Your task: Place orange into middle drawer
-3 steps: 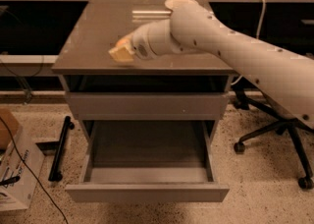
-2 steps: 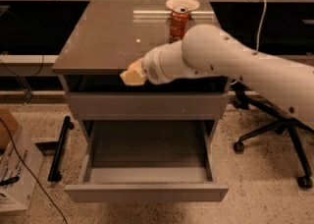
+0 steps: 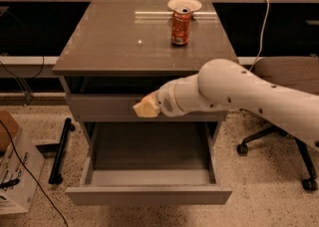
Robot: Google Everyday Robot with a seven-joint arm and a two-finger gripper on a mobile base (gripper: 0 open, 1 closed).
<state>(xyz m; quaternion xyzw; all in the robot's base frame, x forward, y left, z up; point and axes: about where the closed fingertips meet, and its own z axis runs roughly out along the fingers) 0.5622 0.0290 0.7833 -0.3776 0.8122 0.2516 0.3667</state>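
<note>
Camera view. White, smooth-shelled robot arm [image 3: 239,91] reaches in from the right. Its pale cream claw [image 3: 146,108] hangs in front of the closed grey upper drawer front [image 3: 99,107], directly above the open cavity below. The claw is shut; whether it is pinching anything cannot be told. The small round orange cannot be made out at the claw, in the drawer or on the counter.

Wide, shallow grey middle drawer [image 3: 149,151] is pulled fully out toward the camera. Its plain handleless front panel is nearest the viewer, and its grey inside is exposed.

Grey-brown glossy counter [image 3: 109,42] carries 1 upright red-orange soda can [image 3: 181,27] near its rear right. A white round dish [image 3: 184,5] lies just behind the can.

On the speckled floor [image 3: 269,191]: a black wheeled office chair [image 3: 286,71] to the right of the cabinet, partly behind the arm. A cardboard box [image 3: 15,171] and a black bar [image 3: 60,149] lie to the left.
</note>
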